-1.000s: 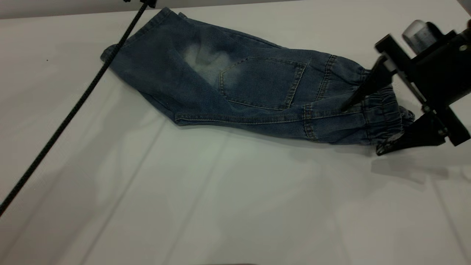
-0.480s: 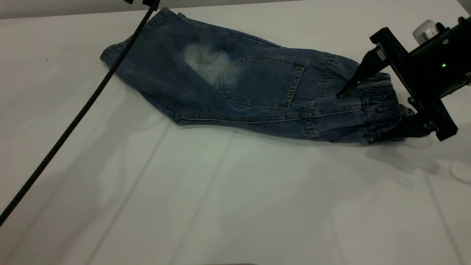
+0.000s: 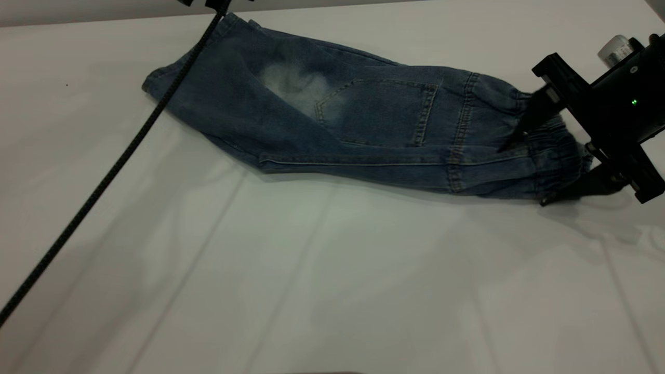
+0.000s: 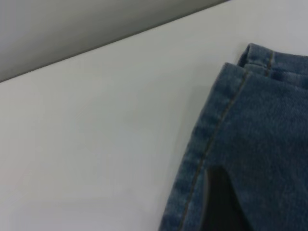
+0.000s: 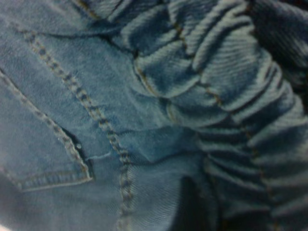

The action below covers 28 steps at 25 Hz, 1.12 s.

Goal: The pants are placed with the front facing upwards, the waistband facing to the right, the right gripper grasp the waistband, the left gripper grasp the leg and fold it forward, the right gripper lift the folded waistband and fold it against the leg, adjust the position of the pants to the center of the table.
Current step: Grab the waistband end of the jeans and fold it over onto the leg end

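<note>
The pants [image 3: 337, 119] lie folded lengthwise on the table [image 3: 332, 291], a back pocket and a pale faded patch facing up, legs at the far left. The ruched waistband [image 3: 556, 156] is at the right end. My right gripper [image 3: 524, 174] is open over the waistband, one finger on top of the cloth and the other at its near edge by the table. The right wrist view is filled with the gathered waistband [image 5: 226, 91]. My left gripper [image 3: 215, 4] barely shows at the far edge above the leg hem [image 4: 202, 159]; a dark part of it overlaps the denim.
The left arm's black braided cable [image 3: 104, 176] runs diagonally from the far edge across the leg end to the near left. White table surface stretches wide in front of the pants. The table's back edge and a grey wall [image 4: 72, 29] are close behind the legs.
The right gripper came down onto the waistband, narrowed its fingers and shifted right; the waist end of the pants was drawn right with it. The leg end stayed put.
</note>
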Tool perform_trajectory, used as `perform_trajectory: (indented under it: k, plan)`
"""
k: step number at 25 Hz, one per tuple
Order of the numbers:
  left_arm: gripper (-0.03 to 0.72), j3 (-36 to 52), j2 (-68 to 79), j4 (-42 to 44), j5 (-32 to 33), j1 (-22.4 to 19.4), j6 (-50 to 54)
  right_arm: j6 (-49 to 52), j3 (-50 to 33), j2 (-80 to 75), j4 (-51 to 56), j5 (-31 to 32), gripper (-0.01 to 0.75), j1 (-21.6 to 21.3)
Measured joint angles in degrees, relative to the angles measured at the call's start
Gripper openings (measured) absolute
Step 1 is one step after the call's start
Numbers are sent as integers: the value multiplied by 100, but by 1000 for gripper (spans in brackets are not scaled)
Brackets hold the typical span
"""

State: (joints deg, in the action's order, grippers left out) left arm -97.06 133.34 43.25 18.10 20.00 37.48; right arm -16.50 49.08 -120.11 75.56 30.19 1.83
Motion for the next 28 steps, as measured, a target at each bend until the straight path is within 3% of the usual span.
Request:
perform_trajectory:
  k: [5,7,13,19,28]
  plan:
    - [389,0,8,-76,236,431,-61,-865,0,11,64,-260,129,0]
    - [389,0,54,-258,267,702,-189,-1386,0,25,171,-304,68,0]
    - [389,-4,278,-1360,670,1487,-917,-3338,0,262,660,-497,50,0]
    - [389,-4,549,-2512,796,1981,-1752,-5041,90,1035,1319,-463,50,0]
    - [389,-11,616,-3612,600,2456,-2561,-5745,329,1623,1260,343,48,0]
